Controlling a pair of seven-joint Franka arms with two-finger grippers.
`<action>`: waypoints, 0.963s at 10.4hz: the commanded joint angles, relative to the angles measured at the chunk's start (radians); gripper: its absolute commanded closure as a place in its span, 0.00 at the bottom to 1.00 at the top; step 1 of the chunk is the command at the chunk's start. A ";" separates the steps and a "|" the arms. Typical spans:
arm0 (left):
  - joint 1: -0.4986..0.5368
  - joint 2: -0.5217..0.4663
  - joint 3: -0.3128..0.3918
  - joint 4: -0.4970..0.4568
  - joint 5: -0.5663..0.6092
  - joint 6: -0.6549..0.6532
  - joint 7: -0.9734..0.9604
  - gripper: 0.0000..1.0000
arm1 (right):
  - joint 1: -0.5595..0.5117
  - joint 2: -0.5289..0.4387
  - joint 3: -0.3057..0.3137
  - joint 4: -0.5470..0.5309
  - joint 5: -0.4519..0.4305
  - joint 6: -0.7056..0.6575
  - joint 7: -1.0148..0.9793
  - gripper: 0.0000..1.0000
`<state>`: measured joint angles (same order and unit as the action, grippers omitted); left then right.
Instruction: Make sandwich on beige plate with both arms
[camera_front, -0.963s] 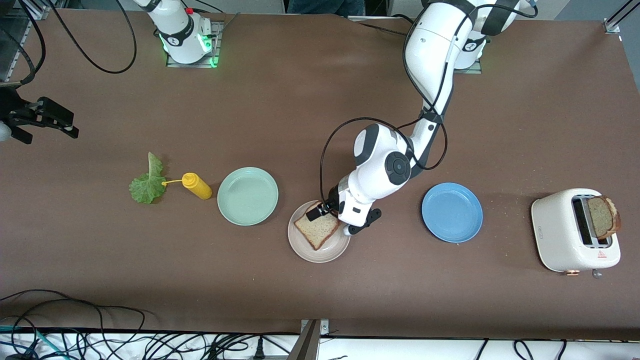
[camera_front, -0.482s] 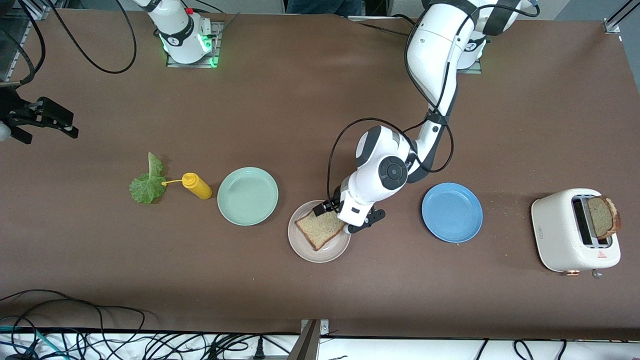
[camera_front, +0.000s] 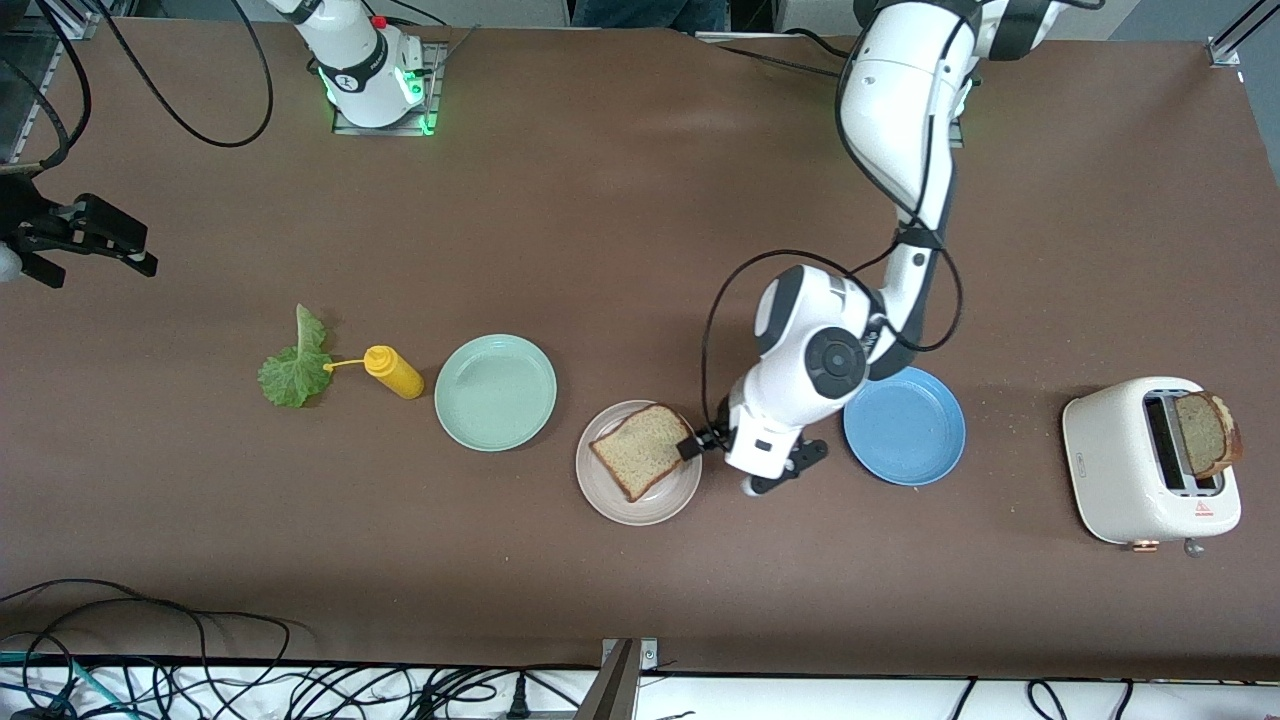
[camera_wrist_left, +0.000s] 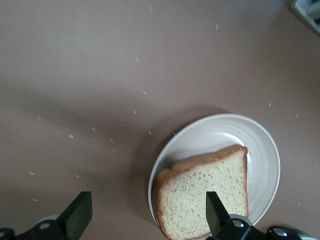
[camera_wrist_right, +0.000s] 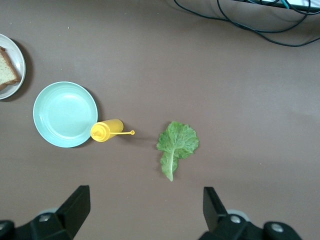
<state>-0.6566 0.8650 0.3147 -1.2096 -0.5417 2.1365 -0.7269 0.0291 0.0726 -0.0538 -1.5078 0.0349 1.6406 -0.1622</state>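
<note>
one slice of bread (camera_front: 642, 451) already lying flat on the beige plate (camera_front: 606, 500), near the middle of the desk (camera_front: 600, 200), between the mint green plate (camera_front: 495, 391) and the blue plate (camera_front: 904, 424). so the bottom layer looks done; no lettuce and no top slice on it yet.

left gripper (camera_front: 727, 455) empty and spread wide, low over bare desk just beside the beige plate's rim, on the side toward the blue plate; nothing between its fingers (camera_wrist_left: 216, 214) in the left wrist view, only the plate and slice below.

right gripper (camera_front: 80, 235) also spread wide and empty, up over the desk edge at the right arm's end, waiting; its wrist view looking down on the lettuce leaf (camera_wrist_right: 175, 145).

lettuce leaf lying on the desk toward the right arm's end, touching or just beside the nozzle of a yellow squeeze bottle (camera_front: 394, 371) that lies on its side next to the mint green plate.

second slice of bread (camera_front: 1205, 434) standing up out of the toaster (camera_front: 1110, 470) at the left arm's end.

judged roughly a third of the way: left to do are the lettuce onto the plated slice, probably a job for the right arm, then the toaster slice on top, nearest the left arm.
</note>
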 joint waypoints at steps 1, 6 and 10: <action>0.000 -0.066 0.041 -0.011 0.113 -0.079 0.004 0.00 | -0.001 -0.004 -0.008 0.008 0.016 -0.016 -0.011 0.00; 0.133 -0.240 0.063 -0.013 0.221 -0.333 0.233 0.00 | -0.031 0.047 -0.015 -0.025 0.003 -0.079 -0.034 0.00; 0.239 -0.377 0.073 -0.013 0.384 -0.510 0.550 0.00 | -0.031 0.047 -0.029 -0.127 -0.003 -0.070 -0.034 0.00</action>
<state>-0.4497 0.5377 0.3945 -1.1994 -0.1975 1.6664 -0.3024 0.0020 0.1364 -0.0802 -1.5905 0.0333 1.5688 -0.1771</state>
